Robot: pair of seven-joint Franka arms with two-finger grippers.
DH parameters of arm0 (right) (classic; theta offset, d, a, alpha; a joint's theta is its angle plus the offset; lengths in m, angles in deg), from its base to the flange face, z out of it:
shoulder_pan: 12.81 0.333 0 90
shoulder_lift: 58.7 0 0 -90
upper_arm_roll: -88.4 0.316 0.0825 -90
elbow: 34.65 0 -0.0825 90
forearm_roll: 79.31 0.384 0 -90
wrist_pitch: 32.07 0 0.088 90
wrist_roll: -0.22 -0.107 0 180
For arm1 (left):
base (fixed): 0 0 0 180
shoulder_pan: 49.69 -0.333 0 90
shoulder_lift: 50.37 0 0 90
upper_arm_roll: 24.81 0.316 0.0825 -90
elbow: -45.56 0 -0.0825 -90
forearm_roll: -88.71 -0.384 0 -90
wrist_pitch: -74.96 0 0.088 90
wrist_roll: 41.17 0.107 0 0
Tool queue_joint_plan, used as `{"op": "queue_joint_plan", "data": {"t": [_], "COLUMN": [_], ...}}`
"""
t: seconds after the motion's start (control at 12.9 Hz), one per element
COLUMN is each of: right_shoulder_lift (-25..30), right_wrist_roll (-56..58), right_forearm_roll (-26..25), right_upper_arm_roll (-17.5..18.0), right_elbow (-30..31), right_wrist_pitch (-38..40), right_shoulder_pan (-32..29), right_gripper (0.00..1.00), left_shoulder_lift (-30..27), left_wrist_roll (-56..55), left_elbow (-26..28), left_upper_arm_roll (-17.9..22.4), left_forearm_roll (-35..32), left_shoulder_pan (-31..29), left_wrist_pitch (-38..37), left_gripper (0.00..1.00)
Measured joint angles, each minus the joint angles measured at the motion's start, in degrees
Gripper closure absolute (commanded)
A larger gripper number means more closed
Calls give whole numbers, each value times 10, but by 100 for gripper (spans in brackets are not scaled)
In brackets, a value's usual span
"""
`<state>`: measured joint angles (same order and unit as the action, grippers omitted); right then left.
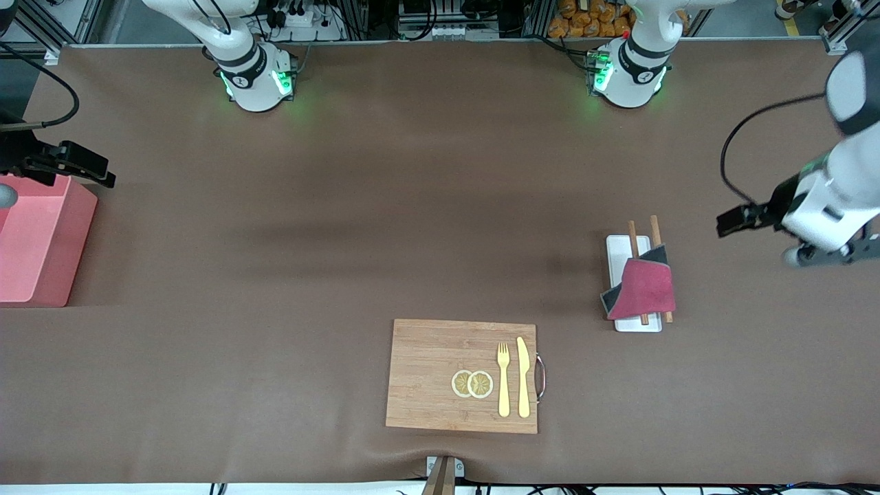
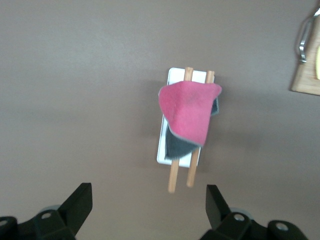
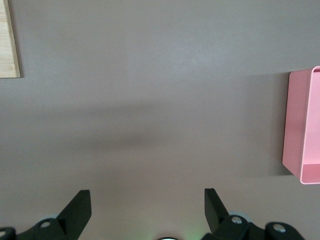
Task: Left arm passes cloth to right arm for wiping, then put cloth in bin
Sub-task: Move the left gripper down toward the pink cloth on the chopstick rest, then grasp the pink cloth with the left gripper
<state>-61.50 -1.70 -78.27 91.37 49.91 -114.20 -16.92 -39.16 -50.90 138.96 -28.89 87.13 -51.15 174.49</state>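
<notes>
The cloth [image 1: 646,289], crimson side up with a dark grey corner folded out, lies draped over two wooden sticks [image 1: 632,234] on a flat white tray [image 1: 636,326], toward the left arm's end of the table. In the left wrist view the cloth [image 2: 187,112] lies ahead of my open, empty left gripper [image 2: 149,200]. In the front view the left gripper [image 1: 828,254] hangs above bare table beside the tray. My right gripper [image 3: 148,202] is open and empty over bare table. The pink bin [image 1: 75,240] stands at the right arm's end, also in the right wrist view [image 3: 295,125].
A wooden cutting board [image 1: 433,371] lies near the table's front edge. It carries two lemon slices [image 1: 472,383], a yellow fork [image 1: 503,378] and a yellow knife [image 1: 523,378]. Its corner shows in both wrist views [image 2: 305,80] [image 3: 7,40].
</notes>
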Motion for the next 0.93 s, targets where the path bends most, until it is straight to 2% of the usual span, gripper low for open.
{"op": "queue_joint_plan", "data": {"t": [0.16, 0.31, 0.62, 0.78, 0.93], "right_shoulder_lift": [0, 0, 0, 0, 0], "right_wrist_roll": [0, 0, 0, 0, 0], "right_forearm_roll": [0, 0, 0, 0, 0], "right_upper_arm_roll": [0, 0, 0, 0, 0], "right_elbow": [0, 0, 0, 0, 0], "right_wrist_pitch": [0, 0, 0, 1, 2], "right_shoulder_pan": [0, 0, 0, 0, 0], "right_gripper": [0, 0, 0, 0, 0], "left_shoulder_lift": [38, 66, 109, 117, 117], "left_wrist_roll": [-4, -6, -6, -8, -14], "left_elbow": [0, 0, 6, 26, 49], "left_upper_arm_roll": [0, 0, -2, -3, -4], "left_forearm_roll": [0, 0, 0, 0, 0], "left_shoulder_pan": [-1, -1, 1, 1, 2], "left_wrist_pitch": [24, 42, 68, 92, 117], "left_gripper": [8, 17, 21, 32, 37]}}
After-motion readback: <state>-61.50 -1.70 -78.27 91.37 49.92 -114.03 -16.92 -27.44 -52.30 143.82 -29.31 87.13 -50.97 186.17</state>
